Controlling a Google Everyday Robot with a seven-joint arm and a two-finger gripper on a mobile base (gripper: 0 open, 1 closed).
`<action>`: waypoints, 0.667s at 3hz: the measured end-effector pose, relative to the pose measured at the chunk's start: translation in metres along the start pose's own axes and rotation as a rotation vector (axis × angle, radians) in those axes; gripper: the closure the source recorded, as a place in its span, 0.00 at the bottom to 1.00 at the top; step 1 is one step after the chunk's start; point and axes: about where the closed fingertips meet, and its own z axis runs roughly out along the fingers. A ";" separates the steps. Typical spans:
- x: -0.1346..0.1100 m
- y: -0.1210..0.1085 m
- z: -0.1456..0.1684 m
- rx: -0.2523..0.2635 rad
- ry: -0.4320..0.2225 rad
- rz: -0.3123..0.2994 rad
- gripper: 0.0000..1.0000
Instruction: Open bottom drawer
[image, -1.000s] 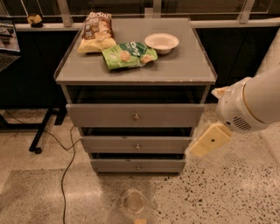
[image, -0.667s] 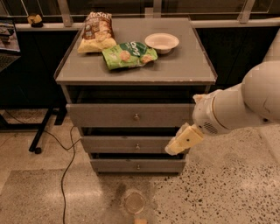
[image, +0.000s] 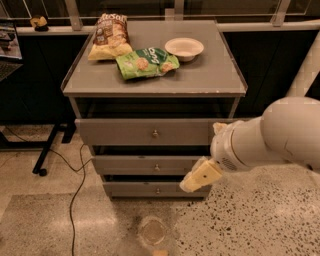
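Grey throughout, the cabinet (image: 212, 75) carries a chip bag (image: 110, 37), a green bag (image: 146, 62) and a bowl (image: 184, 48) on top, out of the way of the drawers. The bottom drawer (image: 132, 189) sits lowest, near the floor, with its knob (image: 158, 190) mid-front. The gripper (image: 194, 180) hangs low over the drawer's right end, angled down-left, likely to reach that knob. Whether it is spread or pressed together cannot be told.

So the gripper (image: 192, 181) is in front of the bottom drawer's (image: 145, 190) right end. On the cabinet top (image: 215, 77), the bowl (image: 184, 48) sits right of the middle, with the chip bag (image: 110, 37) back-left and the snack bag (image: 146, 62) between them.
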 end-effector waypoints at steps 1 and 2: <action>0.024 0.015 0.027 -0.037 -0.022 0.037 0.00; 0.044 0.031 0.057 -0.090 -0.062 0.063 0.00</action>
